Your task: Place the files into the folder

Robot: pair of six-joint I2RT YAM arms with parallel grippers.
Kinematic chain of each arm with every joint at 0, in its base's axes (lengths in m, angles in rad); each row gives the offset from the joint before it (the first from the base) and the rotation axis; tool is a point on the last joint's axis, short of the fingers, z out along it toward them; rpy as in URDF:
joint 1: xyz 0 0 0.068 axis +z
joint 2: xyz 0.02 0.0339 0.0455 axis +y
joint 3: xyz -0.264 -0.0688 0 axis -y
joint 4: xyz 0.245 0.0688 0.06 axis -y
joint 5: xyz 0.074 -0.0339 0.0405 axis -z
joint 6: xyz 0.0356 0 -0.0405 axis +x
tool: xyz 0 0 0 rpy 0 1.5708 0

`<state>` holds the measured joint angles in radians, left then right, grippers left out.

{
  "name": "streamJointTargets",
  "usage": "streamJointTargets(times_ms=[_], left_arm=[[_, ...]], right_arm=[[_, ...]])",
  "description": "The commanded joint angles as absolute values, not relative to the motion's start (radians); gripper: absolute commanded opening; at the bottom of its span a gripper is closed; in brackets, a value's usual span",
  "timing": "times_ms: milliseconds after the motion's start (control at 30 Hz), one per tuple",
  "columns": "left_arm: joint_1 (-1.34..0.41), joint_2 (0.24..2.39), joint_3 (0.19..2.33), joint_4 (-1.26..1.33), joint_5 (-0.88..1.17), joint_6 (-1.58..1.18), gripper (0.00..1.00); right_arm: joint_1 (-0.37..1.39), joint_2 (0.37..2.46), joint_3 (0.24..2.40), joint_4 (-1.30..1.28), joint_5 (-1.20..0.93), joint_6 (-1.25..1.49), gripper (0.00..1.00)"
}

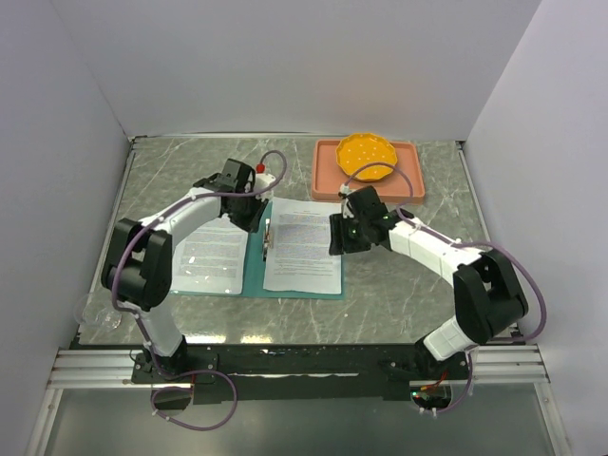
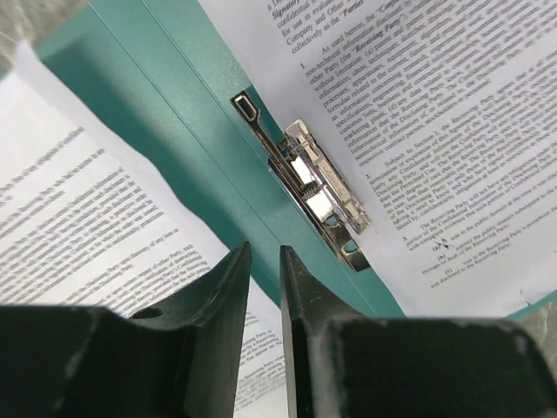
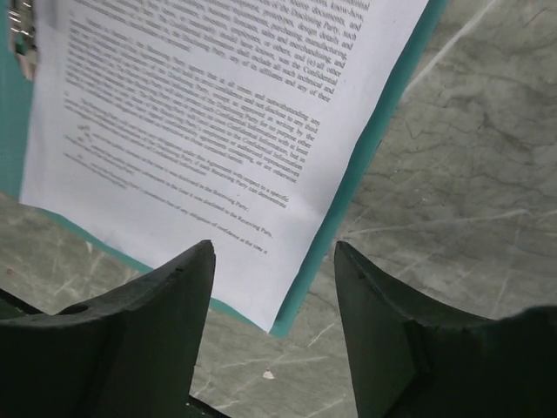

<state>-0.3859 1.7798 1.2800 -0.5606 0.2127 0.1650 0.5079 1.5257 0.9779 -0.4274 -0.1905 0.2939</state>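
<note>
The teal folder (image 1: 255, 274) lies open and flat on the marble table. One printed sheet of the files (image 1: 302, 245) rests on its right half and another (image 1: 211, 255) on its left half. In the left wrist view the metal clip (image 2: 318, 187) sits by the spine on the folder (image 2: 174, 148), at the edge of the right sheet (image 2: 435, 104). My left gripper (image 2: 265, 250) hovers over the spine (image 1: 255, 218), its jaws a narrow gap apart with nothing between them. My right gripper (image 3: 274, 246) is open wide and empty above the right sheet's (image 3: 191, 113) near corner and the folder's edge (image 3: 365, 165), at the folder's right side (image 1: 340, 237).
A salmon-pink tray (image 1: 328, 176) holding a yellow-orange bowl (image 1: 368, 155) stands behind the folder at the back right. A small white fitting with a red top (image 1: 262, 171) is part of the left gripper. White walls enclose the table on three sides.
</note>
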Motion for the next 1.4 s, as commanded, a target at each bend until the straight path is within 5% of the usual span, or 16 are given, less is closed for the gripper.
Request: streamJointTargets(times_ms=[0,67,167,300,600,1367], left_arm=[[-0.376,1.707,1.298,-0.562,0.210,0.184,0.28],[-0.362,1.716,1.279,-0.552,0.193,0.186,0.28],[-0.327,1.730,1.258,-0.540,0.190,0.192,0.27],[-0.253,1.747,1.247,-0.543,0.209,0.212,0.27],[-0.195,1.805,1.230,-0.514,0.195,0.235,0.27],[-0.187,1.850,1.167,-0.523,0.199,0.275,0.26]], right_arm=[[0.514,1.465,1.048,-0.362,-0.213,0.313,0.47],[0.514,1.509,1.093,-0.307,-0.294,0.334,0.29],[0.514,1.624,1.193,-0.241,-0.395,0.370,0.25],[0.514,1.768,1.314,-0.140,-0.495,0.436,0.42],[0.518,2.094,1.558,0.041,-0.656,0.604,0.54],[0.554,2.364,1.740,0.034,-0.669,0.693,0.49]])
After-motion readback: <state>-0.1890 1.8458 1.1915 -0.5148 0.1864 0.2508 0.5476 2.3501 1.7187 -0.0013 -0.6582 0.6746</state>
